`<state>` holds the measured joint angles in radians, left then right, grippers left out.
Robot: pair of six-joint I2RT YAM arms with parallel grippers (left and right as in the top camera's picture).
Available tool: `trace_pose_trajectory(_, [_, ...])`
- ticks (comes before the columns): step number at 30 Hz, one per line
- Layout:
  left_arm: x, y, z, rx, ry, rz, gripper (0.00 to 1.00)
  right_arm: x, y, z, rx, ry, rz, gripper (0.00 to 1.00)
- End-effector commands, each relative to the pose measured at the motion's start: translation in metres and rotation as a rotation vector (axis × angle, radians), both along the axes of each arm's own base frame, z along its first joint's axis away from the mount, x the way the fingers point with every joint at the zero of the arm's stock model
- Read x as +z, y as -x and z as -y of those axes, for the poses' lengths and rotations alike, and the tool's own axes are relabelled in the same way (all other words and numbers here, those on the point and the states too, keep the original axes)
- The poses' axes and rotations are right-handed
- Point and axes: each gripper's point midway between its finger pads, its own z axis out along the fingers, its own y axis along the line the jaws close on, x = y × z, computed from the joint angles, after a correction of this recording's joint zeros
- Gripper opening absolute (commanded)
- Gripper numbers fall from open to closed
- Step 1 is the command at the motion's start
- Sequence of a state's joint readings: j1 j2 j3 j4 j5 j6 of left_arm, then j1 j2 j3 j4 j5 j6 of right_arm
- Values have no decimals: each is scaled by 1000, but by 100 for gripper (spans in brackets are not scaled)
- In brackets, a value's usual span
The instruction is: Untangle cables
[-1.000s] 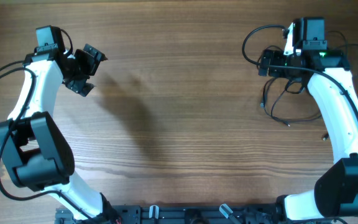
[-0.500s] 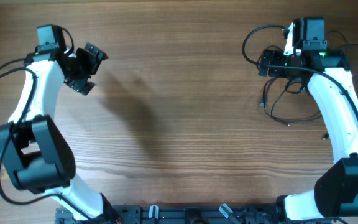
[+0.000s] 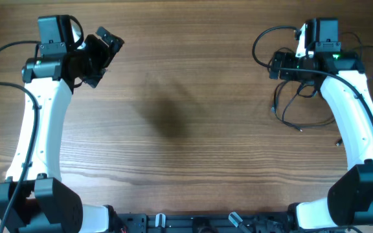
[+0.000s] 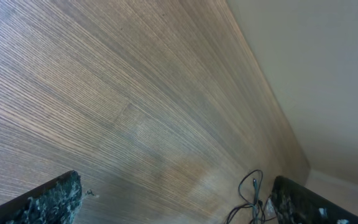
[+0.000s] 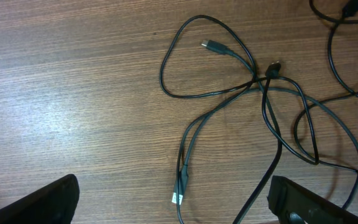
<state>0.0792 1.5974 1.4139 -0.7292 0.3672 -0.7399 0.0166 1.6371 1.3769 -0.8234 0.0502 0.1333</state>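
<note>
Several thin black cables (image 5: 253, 81) are seen tangled in loose crossing loops, lying flat on the wood desk (image 5: 73, 93) at its far right. They are framed below the right fingers (image 5: 42, 202), which are spread wide, nothing pinched. At far left, the left fingers (image 4: 48, 199) are likewise spread and empty, well apart from the cables.

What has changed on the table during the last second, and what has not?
The left arm swung and straightened, carrying the left gripper away from its base and slightly toward the middle of the table; it is open and empty. Nothing was taken or released. The right gripper, open above the cables, and the cables stayed as they were.
</note>
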Motion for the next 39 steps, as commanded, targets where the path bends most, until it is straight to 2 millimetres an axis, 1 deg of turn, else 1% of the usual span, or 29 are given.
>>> trace_pose_trajectory(1, [15, 7, -3, 19, -31, 14, 100, -1, -2, 5, -10, 17, 0, 100])
trace_pose_trajectory(2, [8, 16, -10, 48, -69, -30, 100, -1, -2, 5, -10, 17, 0, 100])
trace_pose_trajectory(3, [-3, 26, -17, 77, -130, -82, 100, -1, -2, 5, -10, 17, -1, 100])
trace_pose_trajectory(5, [-18, 35, -22, 98, -200, -134, 100, -1, -2, 5, -10, 17, 0, 100])
trace_pose_trajectory(6, [-28, 38, -21, 98, -233, -150, 100, -1, -2, 5, -10, 17, -1, 100])
trace_pose_trajectory(8, [-41, 39, -14, 83, -256, -150, 100, -1, -2, 5, -10, 17, -1, 100])
trace_pose_trajectory(12, [-70, 32, 6, 45, -284, -93, 100, -1, -2, 5, -10, 17, 0, 100])
trace_pose_trajectory(15, [-91, 30, 16, 11, -314, -43, 100, -1, -2, 5, -10, 17, 0, 100])
trace_pose_trajectory(18, [-103, 26, 25, -68, -359, 31, 100, -1, -2, 5, -10, 17, 0, 100])
trace_pose_trajectory(21, [-110, 29, 32, -121, -385, 91, 100, -1, -2, 5, -10, 16, 0, 100])
trace_pose_trajectory(23, [-112, 31, 33, -144, -396, 129, 100, -1, -2, 5, -10, 17, 0, 100])
trace_pose_trajectory(28, [-110, 39, 43, -299, -464, 281, 100, -1, -2, 5, -10, 17, 0, 100])
trace_pose_trajectory(31, [-113, 48, 45, -345, -498, 365, 100, -1, -2, 5, -10, 17, 0, 100])
trace_pose_trajectory(36, [-125, 81, 34, -314, -521, 476, 100, -1, -2, 5, -10, 17, 0, 100])
trace_pose_trajectory(39, [-141, 108, 23, -287, -527, 485, 100, -1, -2, 5, -10, 16, 0, 100])
